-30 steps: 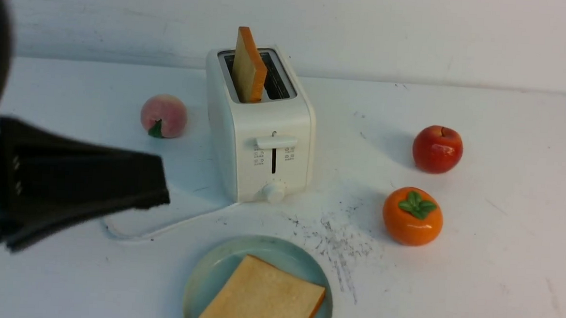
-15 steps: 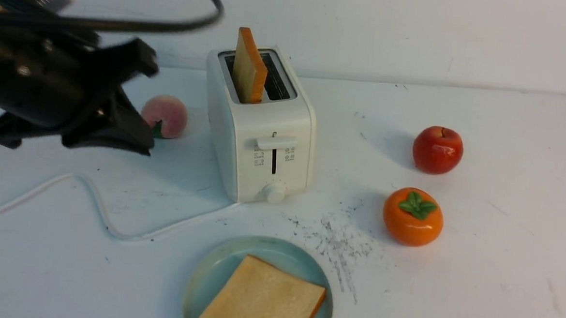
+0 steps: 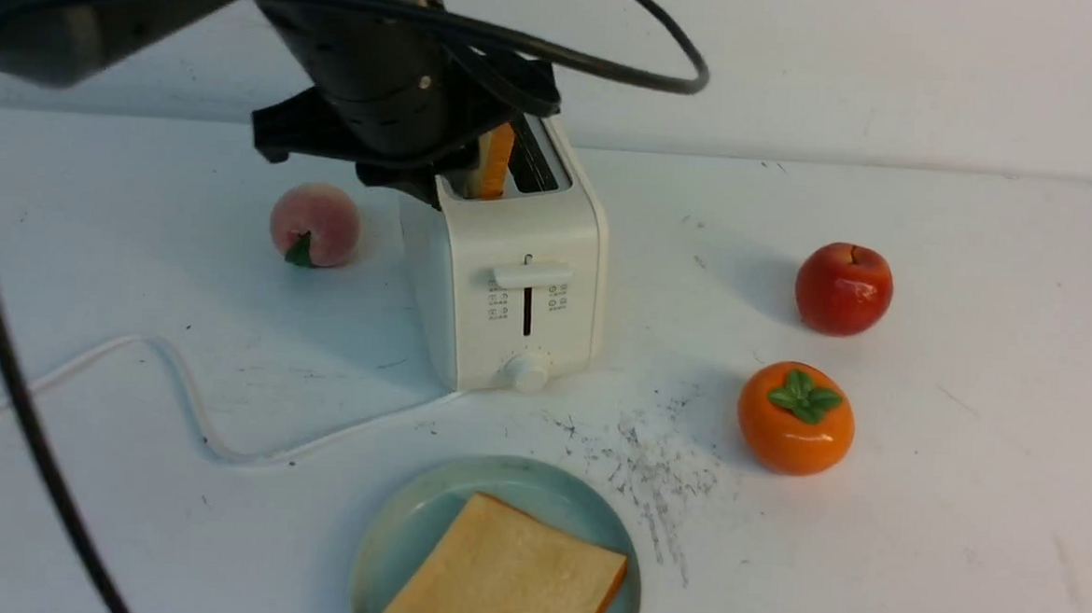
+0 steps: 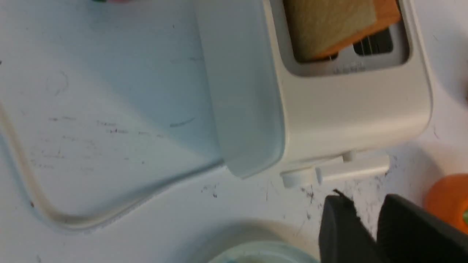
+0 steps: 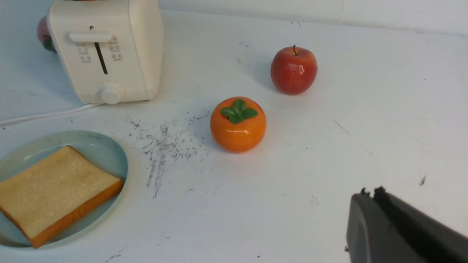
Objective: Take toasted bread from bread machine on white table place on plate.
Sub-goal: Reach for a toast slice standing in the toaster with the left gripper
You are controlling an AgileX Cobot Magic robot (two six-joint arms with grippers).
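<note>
Front view: shows one toasted bread slice (image 3: 506,573) flat in the plate (image 3: 396,523) and the second slice (image 3: 495,164) upright in the bread machine (image 3: 523,249) slot, below the left gripper (image 4: 367,208) with its narrowly parted, empty jaws, untouched; the right wrist view shows the right gripper (image 5: 369,193) almost closed on nothing over the white table (image 5: 365,109).

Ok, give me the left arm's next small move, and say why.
Probably lower the left claw over the upright slice in the bread machine and close on its top edge. The other slice already lies on the plate. This one is not yet out, and the claw hangs by the machine's top with fingers parted, holding nothing.
</note>
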